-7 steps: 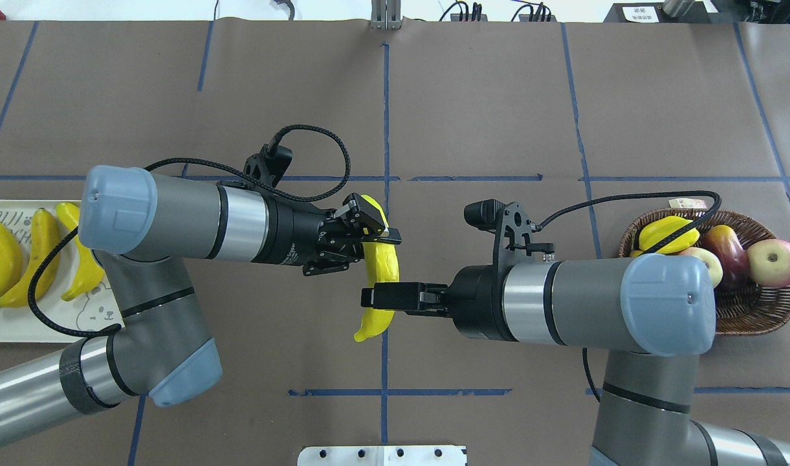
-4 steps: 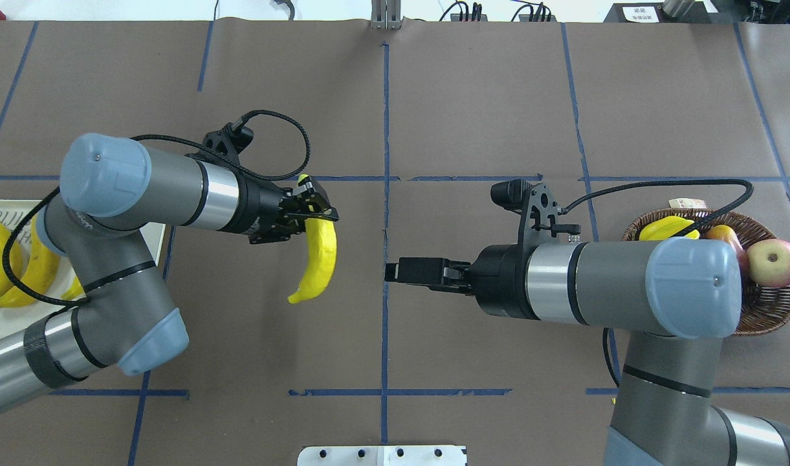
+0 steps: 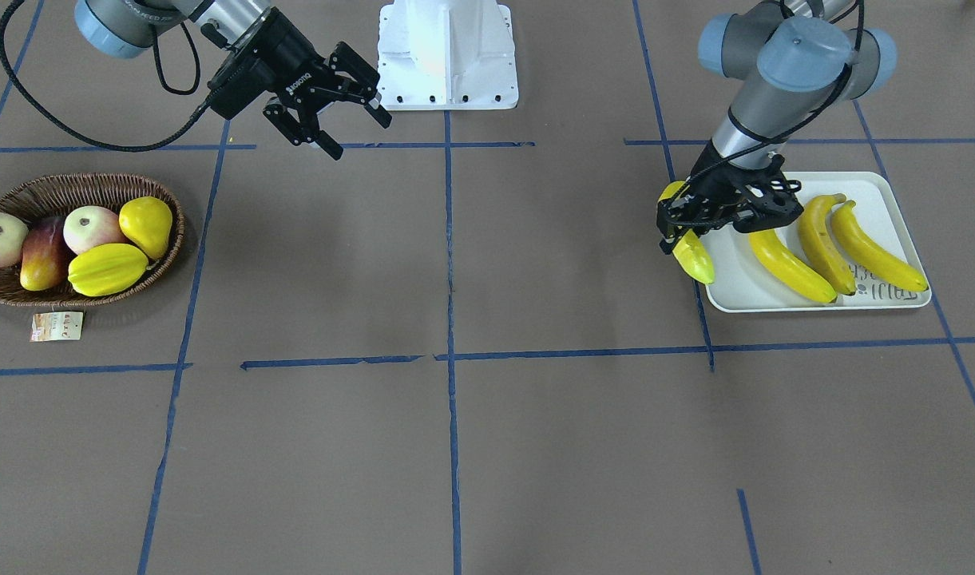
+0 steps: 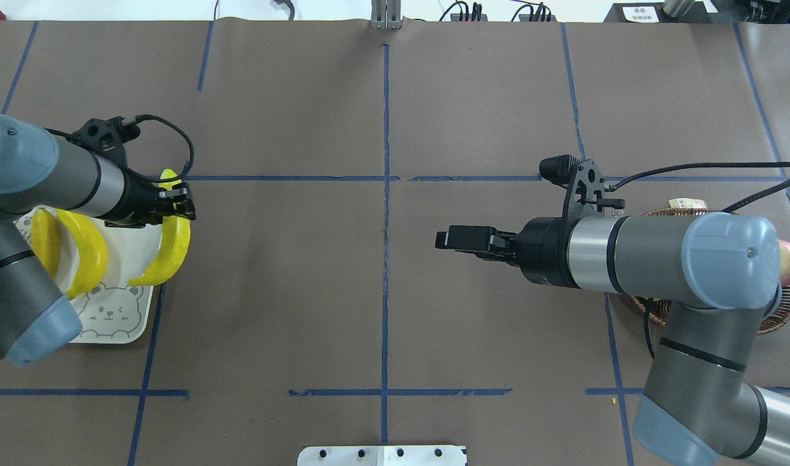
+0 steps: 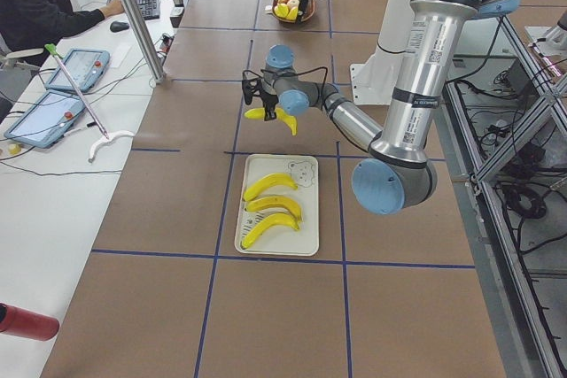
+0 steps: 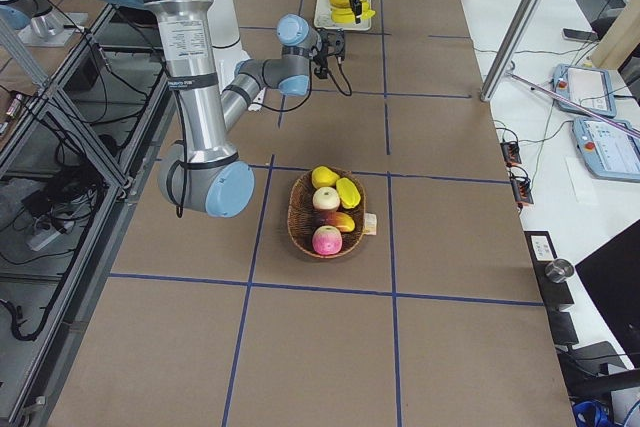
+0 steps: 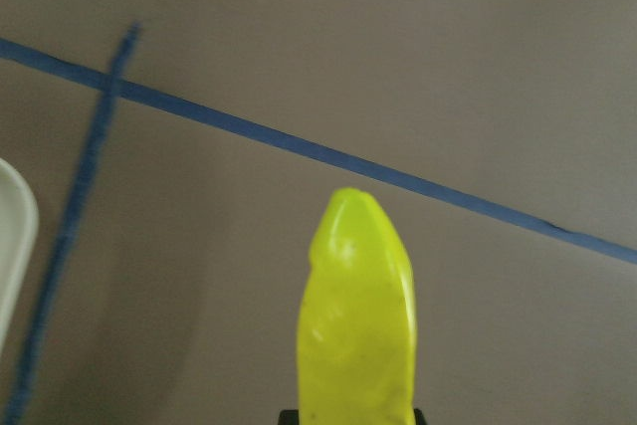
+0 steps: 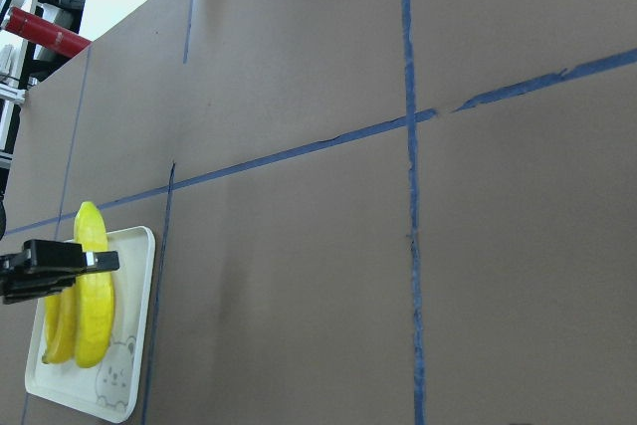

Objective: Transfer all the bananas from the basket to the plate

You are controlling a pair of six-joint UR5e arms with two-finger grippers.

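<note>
The left claw (image 4: 175, 207) pinches the fourth banana (image 4: 168, 249) near one end and holds it aloft at the 3 o'clock rim of the bear-print plate (image 4: 120, 323). In the overhead view the plate sits at 9 o'clock on the tabletop (image 4: 382, 310). Three bananas (image 3: 790, 265) lie side by side on the plate. The right claw (image 3: 362, 137), fingers spread and empty, hangs near the middle, well apart from the wicker basket (image 3: 48, 185) at 3 o'clock. The basket holds apples (image 3: 88, 228), a starfruit (image 3: 108, 269) and other fruit, with no banana visible.

Let go here, the banana would likely land across the rim and could tip or roll onto the tabletop. The pinch is far from its middle, so the glossy skin might pivot or slip under the long free end's weight. Carried too far inward, it could nudge the nearest banana.

Seen from overhead, its long axis runs roughly 12 to 6 o'clock, much like its neighbours. The free tip curls toward 7 o'clock over the plate, and the gripped end appears to lie outside the rim.
</note>
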